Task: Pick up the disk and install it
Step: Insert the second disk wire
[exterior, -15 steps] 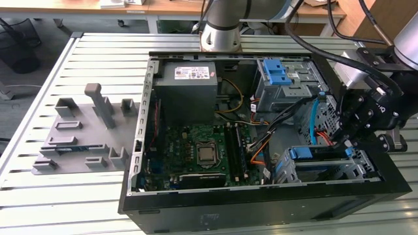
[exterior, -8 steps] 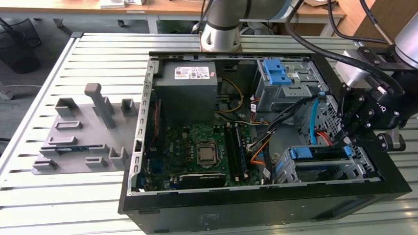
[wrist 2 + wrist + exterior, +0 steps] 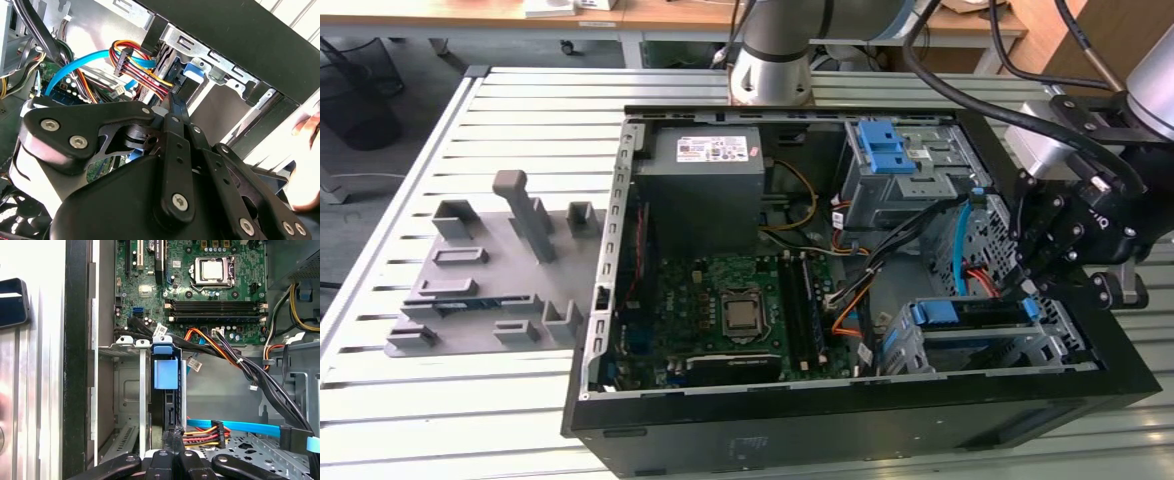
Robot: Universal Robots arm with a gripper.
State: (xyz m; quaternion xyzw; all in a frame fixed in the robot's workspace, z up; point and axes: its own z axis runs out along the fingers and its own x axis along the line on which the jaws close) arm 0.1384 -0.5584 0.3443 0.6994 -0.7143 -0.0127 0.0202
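The disk (image 3: 169,400) stands on edge in the lower drive cage (image 3: 974,345) of the open computer case (image 3: 854,440), its long axis running down into the bay and its blue bracket tab toward the motherboard (image 3: 200,285). The gripper (image 3: 175,437) sits at the disk's connector end beside the red-and-yellow power cable (image 3: 205,432), its jaws drawn together with the tips meeting at the disk's edge.

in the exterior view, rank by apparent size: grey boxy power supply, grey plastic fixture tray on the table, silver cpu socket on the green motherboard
1. Grey plastic fixture tray
2. Grey boxy power supply
3. Silver cpu socket, clearly smallest
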